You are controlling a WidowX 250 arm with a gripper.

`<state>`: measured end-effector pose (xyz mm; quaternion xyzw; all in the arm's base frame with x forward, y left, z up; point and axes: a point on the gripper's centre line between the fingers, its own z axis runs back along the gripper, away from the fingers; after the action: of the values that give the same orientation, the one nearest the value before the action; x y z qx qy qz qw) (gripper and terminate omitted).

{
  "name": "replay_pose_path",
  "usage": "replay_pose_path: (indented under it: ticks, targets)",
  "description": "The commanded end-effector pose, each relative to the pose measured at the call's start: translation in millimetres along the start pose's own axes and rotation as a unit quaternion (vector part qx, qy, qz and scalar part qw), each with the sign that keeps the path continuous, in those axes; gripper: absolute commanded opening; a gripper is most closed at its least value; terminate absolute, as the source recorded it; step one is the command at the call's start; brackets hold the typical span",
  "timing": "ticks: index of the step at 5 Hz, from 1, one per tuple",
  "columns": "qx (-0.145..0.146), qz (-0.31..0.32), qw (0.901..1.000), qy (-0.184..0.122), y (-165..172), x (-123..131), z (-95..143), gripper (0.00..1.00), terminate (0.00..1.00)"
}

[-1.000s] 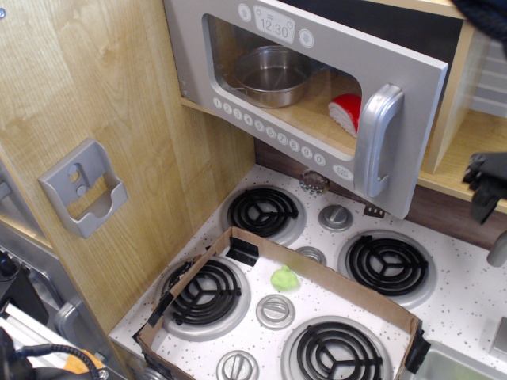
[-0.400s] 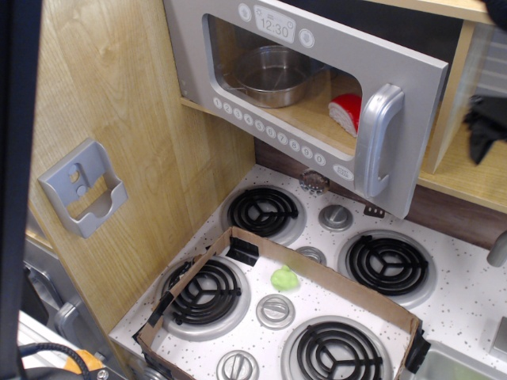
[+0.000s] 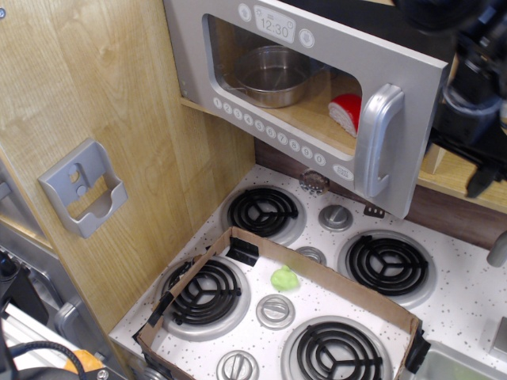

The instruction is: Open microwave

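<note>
The grey toy microwave point(image 3: 261, 119) sits high in the wooden cabinet, its display reading 12:30. Its windowed door carries a silver vertical handle point(image 3: 379, 142) at the right, with a row of round white buttons point(image 3: 269, 131) below the window. Through the window I see a steel pot point(image 3: 273, 75) and a red-and-white object point(image 3: 347, 111). My black gripper point(image 3: 475, 154) hangs at the right edge, just behind and right of the door's handle side, not touching the handle. It is dark and blurred, so its jaws do not read.
Below is a white stovetop point(image 3: 467, 293) with black coil burners point(image 3: 386, 264) and silver knobs. A cardboard frame point(image 3: 317, 273) lies over the front burners with a small green object point(image 3: 283, 278) inside. A grey wall holder point(image 3: 83, 188) hangs on the wooden panel at left.
My gripper has risen from low at the right edge and come left, now large and close behind the door's right side. The microwave door has not moved.
</note>
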<state>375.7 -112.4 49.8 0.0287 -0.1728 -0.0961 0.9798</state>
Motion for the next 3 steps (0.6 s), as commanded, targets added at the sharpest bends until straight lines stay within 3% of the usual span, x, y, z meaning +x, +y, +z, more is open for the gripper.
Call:
replay_pose_path:
  ticks: [1,3]
  targets:
    - [0.019,0.003,0.9998,0.003,21,-11,35,1.00,0.00]
    - [0.042,0.095,0.9940,0.035,39,-75,43,1.00,0.00]
